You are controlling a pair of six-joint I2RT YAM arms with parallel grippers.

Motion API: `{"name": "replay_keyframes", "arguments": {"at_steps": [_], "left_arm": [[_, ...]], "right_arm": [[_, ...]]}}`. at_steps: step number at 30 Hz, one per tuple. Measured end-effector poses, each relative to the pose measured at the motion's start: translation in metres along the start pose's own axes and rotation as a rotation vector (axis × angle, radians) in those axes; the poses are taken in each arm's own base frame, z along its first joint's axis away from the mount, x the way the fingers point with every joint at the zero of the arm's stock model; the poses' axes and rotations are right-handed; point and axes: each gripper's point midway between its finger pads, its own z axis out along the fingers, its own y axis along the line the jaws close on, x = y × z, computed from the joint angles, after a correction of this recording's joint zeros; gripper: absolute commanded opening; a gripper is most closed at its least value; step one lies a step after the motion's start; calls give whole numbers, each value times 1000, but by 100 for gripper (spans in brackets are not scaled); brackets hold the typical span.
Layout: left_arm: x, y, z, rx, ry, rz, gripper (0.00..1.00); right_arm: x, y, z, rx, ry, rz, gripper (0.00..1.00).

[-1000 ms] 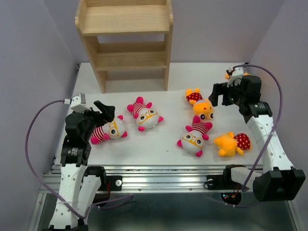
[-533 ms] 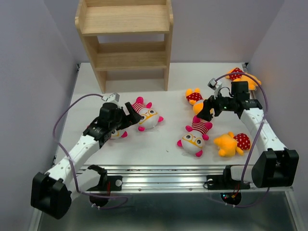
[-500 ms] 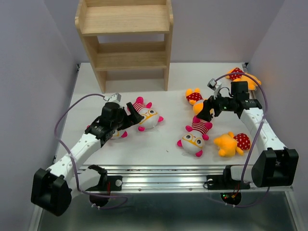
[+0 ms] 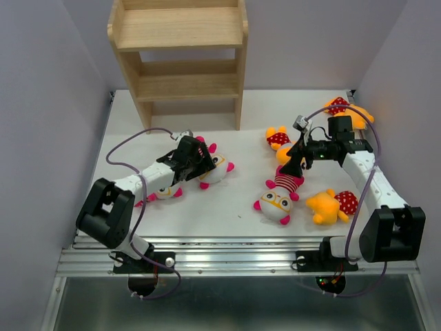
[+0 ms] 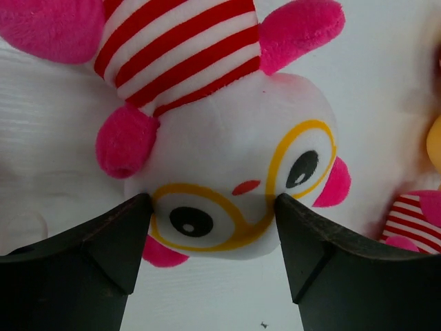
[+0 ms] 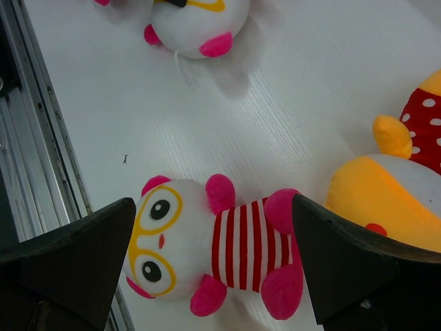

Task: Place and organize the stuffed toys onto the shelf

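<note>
Three white-faced striped toys lie on the table: one at the left (image 4: 163, 192) half under my left arm, one in the middle (image 4: 212, 169), one right of centre (image 4: 277, 198). Three orange toys lie at the right (image 4: 284, 146) (image 4: 331, 205) (image 4: 348, 110). My left gripper (image 4: 195, 162) is open, and in the left wrist view it (image 5: 212, 207) has its fingers (image 5: 117, 238) at both sides of the middle toy's head (image 5: 234, 172). My right gripper (image 4: 296, 163) is open above the right striped toy (image 6: 207, 255). The wooden shelf (image 4: 179, 41) stands empty at the back.
The white table (image 4: 227, 214) ends at a metal rail (image 4: 234, 248) in front. Grey walls close in on the left and right. In the right wrist view an orange toy (image 6: 386, 186) lies close beside the striped one, and another toy's head (image 6: 196, 21) shows at the top.
My left arm has stretched forward from the left striped toy to the middle one, its fingers now round the head. My right gripper has shifted slightly down-left over the right striped toy.
</note>
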Motion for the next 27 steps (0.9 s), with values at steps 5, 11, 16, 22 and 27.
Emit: {"name": "replay_keyframes", "arguments": {"at_steps": [5, 11, 16, 22, 27], "left_arm": [[0, -4, 21, -13, 20, 7, 61], [-3, -13, 31, 29, 3, 12, 13], [0, -20, 33, 88, 9, 20, 0], [16, -34, 17, 178, 98, 32, 0], [38, -60, -10, 291, 206, 28, 0]], "right_arm": [[4, 7, 6, -38, 20, -39, 100], [6, 31, 25, -129, 61, -144, 100], [13, 66, 41, -282, 87, -387, 100], [14, 91, 52, -406, 77, -659, 100], [-1, 105, 79, -406, 79, -868, 98]]}}
